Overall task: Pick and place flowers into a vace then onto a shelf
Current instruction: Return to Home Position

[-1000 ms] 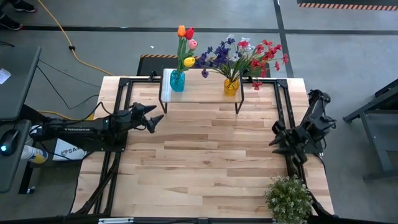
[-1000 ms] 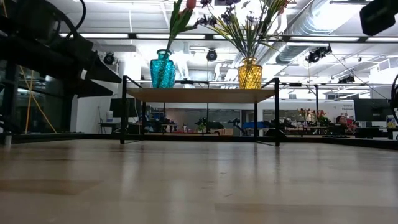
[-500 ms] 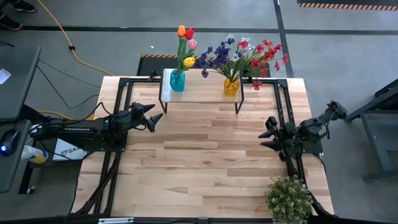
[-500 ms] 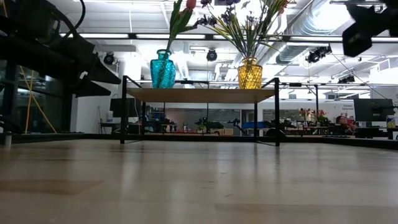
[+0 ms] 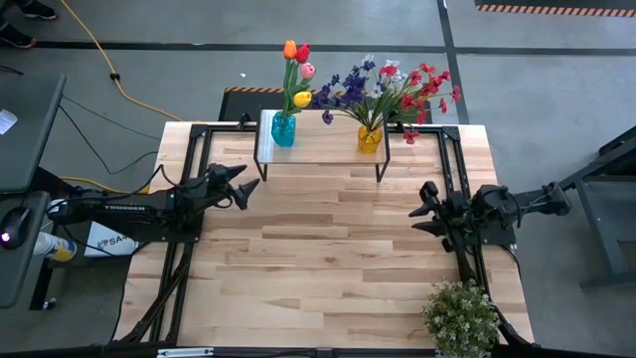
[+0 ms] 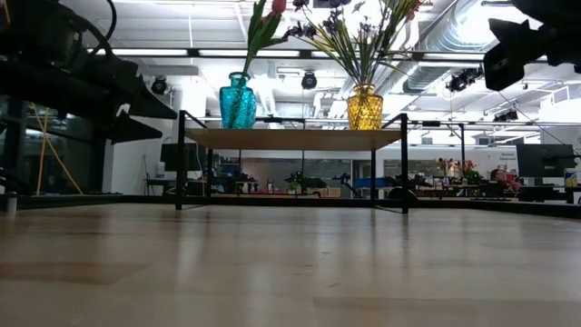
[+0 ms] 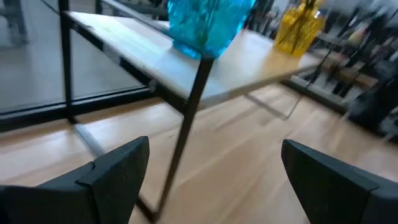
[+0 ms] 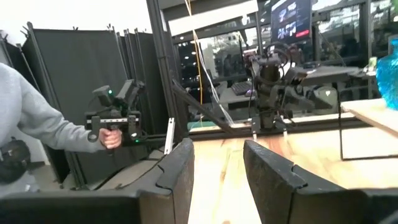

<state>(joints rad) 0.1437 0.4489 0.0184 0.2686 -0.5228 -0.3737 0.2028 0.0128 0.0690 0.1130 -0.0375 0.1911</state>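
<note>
The flowers stand in two vases on the shelf (image 5: 323,149) at the table's far edge. Orange, red, pink and yellow tulips (image 5: 297,70) are in a teal vase (image 5: 283,129). Purple, white and red sprays (image 5: 388,89) are in a yellow vase (image 5: 370,137). Both vases rest on their bases, the teal vase (image 6: 238,102) left of the yellow vase (image 6: 365,108). My left gripper (image 5: 248,189) is open and empty near the shelf's left legs, and its fingers (image 7: 214,168) point at the shelf. My right gripper (image 5: 421,202) is open and empty by the table's right side, pointing left (image 8: 217,168).
A bushy potted plant (image 5: 460,316) sits at the table's near right corner. Black frame rails (image 5: 194,179) run along both table sides. Bare wooden tabletop (image 5: 328,239) lies between the arms. Beyond the table's near edge a person (image 8: 37,124) holds a hand controller.
My right arm has swung round at the table's right side. Its gripper has turned from slanting toward the near edge to pointing at the table's left edge, and has shifted a little toward the left and far edges. Its fingers keep the same gap.
</note>
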